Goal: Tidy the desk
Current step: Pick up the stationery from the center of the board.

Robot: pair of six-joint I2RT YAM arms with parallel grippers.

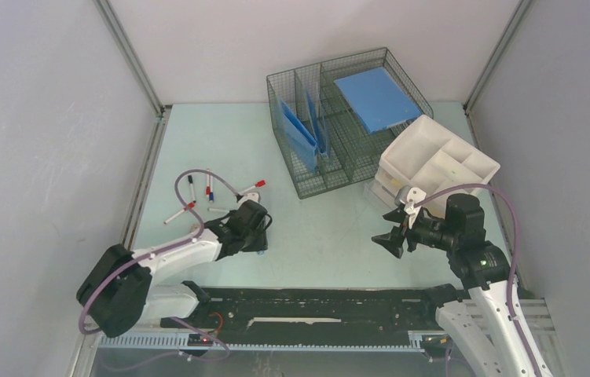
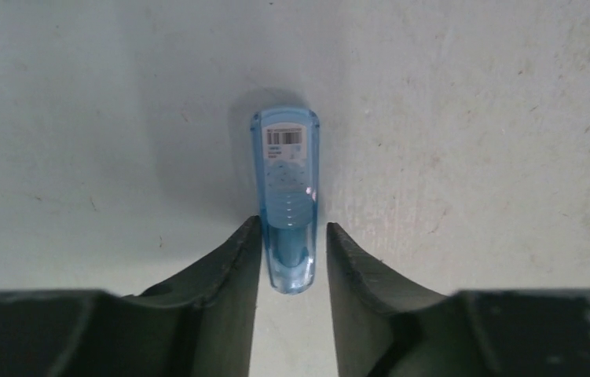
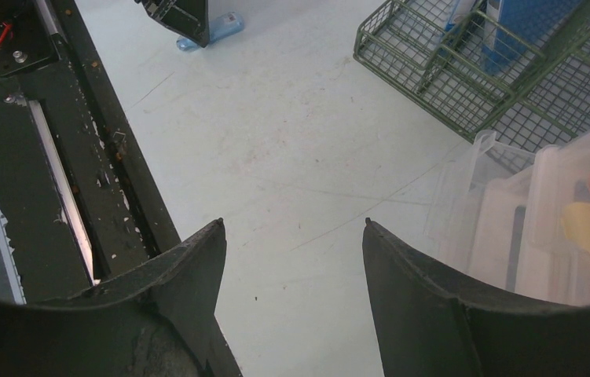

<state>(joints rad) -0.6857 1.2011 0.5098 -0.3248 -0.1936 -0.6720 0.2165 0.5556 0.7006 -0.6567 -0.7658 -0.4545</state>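
1. Mint-green worktop (image 1: 221, 133) spreads beneath both arms, long axis seemingly left-to-right; markers (image 1: 208, 187) lie scattered left.
2. Left pincer (image 2: 293, 236) narrowly straddles a translucent blue case (image 2: 287, 181) lying flat, pointing straight away, likely lined up for pickup.
3. Right pincer (image 3: 291, 236) gapes wide, empty, hovering over worktop near the drawer box (image 3: 511, 204).

- The wire basket (image 1: 346, 118) stands at the far middle of the bench (image 1: 315, 236).
- Folders (image 1: 301, 135) stand on edge in the basket's left compartments; a flat pad (image 1: 375, 96) lies over its right compartment.
- A drawer unit (image 1: 437, 161) sits just beside the basket's near right corner.
- Markers (image 1: 211, 192) lie scattered well left of the basket and nearer.
- A small case (image 2: 287, 204) lies on the bench, left of the basket and nearer, between the left fingers (image 2: 229, 275).
- The right fingers (image 3: 189, 275) hang nearer than the basket, before the drawer unit.
- A rail (image 1: 315, 302) runs along the bench's near edge, well apart from the basket.
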